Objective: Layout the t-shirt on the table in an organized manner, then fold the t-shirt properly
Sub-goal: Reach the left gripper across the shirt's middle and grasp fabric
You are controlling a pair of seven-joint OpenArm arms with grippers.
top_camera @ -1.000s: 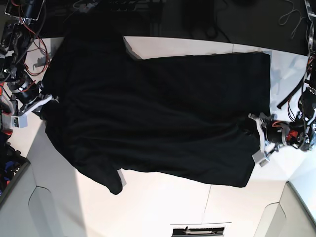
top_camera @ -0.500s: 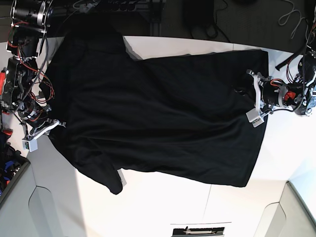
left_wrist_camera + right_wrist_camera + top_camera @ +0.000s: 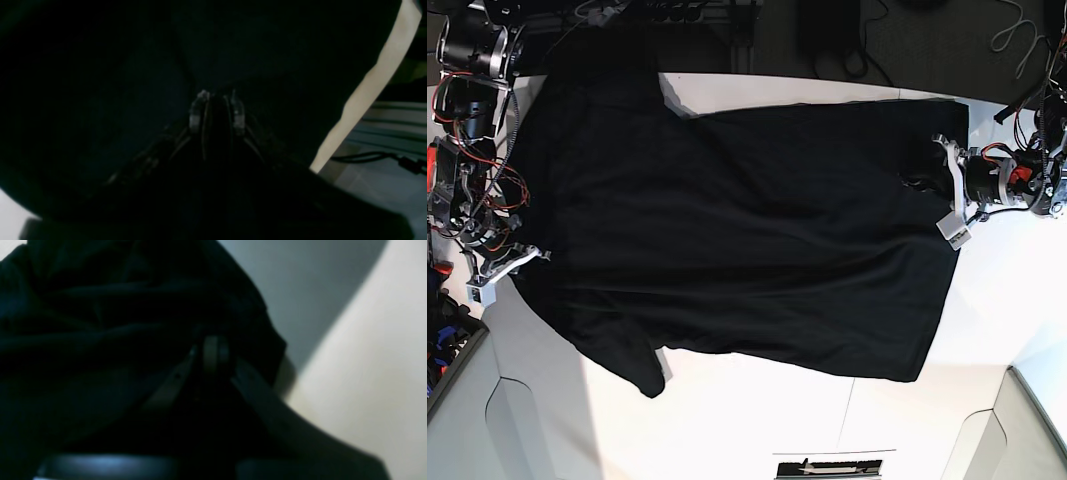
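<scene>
Left wrist: left tool (image 3: 217,110) part open over the black t-shirt (image 3: 133,66), dark cloth fills nearly the whole view; pale table (image 3: 377,86) edge shows at right.

Right wrist: right tool (image 3: 215,355) closed tight on bunched folds of the shirt, bare white table beside it at right.

Base: t-shirt (image 3: 757,230) lies plain side up, spread wide across the table (image 3: 987,330). Left tool (image 3: 952,190) is over the hem end at view right, right tool (image 3: 512,265) grips the shoulder end at view left. Compared with a second ago the left tool has shifted toward the top of the view and the right tool has come down; the cloth looks about the same. Probably still layout; one sleeve is rumpled near the front, no fold begun.
</scene>
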